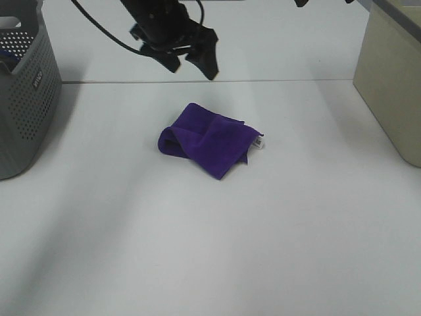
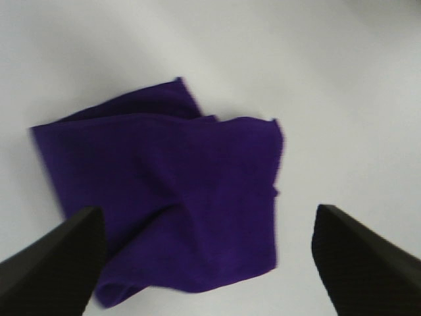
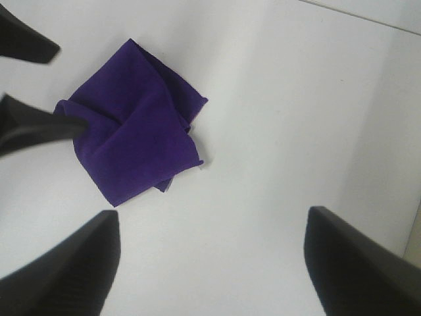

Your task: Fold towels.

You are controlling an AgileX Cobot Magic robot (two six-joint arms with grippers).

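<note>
The deep purple towel lies loosely folded and rumpled in the middle of the white table, its small white tag at its right edge. My left gripper hangs open and empty above the table just behind the towel; in the left wrist view the towel lies below and between its spread fingers. My right gripper is open and empty, high above the table; its view shows the towel and the left gripper's fingers over its edge.
A grey perforated basket stands at the table's far left. A beige box stands at the far right. A seam in the table top runs behind the towel.
</note>
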